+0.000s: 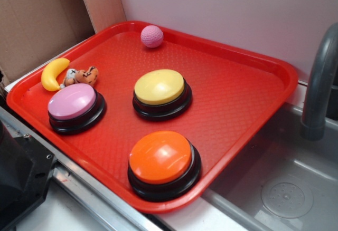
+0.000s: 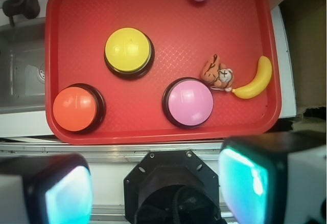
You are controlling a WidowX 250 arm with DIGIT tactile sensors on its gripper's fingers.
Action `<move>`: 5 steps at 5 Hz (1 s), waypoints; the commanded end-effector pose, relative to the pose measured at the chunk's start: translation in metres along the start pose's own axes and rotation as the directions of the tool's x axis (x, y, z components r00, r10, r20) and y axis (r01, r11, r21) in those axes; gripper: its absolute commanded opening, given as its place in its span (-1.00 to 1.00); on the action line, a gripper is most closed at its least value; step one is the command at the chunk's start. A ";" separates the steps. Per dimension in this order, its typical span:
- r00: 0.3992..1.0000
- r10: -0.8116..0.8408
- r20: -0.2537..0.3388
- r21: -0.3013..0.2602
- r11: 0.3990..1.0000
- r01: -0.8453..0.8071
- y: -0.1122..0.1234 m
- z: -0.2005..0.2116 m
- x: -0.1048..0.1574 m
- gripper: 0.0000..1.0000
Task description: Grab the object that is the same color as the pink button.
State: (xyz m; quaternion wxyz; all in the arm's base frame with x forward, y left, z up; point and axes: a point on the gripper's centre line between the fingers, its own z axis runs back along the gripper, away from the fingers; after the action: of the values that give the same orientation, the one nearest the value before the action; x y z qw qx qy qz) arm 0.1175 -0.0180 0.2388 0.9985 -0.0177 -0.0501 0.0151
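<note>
Showing no readable writing: pink ball (image 1: pixel 152 36), pink button (image 1: pixel 72 101), tray (image 1: pixel 253 99).

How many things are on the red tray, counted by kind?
Push buttons: 3 (pink button, yellow button, orange button)
Pink ball: 1
Toy banana: 1
Small stuffed toy: 1
Total: 6

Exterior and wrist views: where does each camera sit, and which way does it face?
Exterior: off to one side and above, angled down across the red tray; a dark piece, perhaps of the robot, at lower left.
Wrist: on the arm, looking straight down on the tray; end effector fingers apart at the bottom edge.
Shared: pink ball, pink button, yellow button, orange button, banana.
</note>
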 end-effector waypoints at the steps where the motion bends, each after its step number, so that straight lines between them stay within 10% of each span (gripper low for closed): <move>1: 1.000 0.000 0.000 0.000 1.000 0.000 0.000 0.000 0.000 1.00; 3: 0.999 -0.011 0.051 -0.019 1.000 0.012 0.015 -0.008 0.035 1.00; 5: 0.974 0.051 0.221 -0.002 0.999 -0.052 0.032 -0.037 0.088 1.00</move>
State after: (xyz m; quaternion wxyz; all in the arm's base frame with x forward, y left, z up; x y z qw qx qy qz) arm 0.2067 0.0118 0.1992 0.9884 -0.0206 -0.1445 0.0421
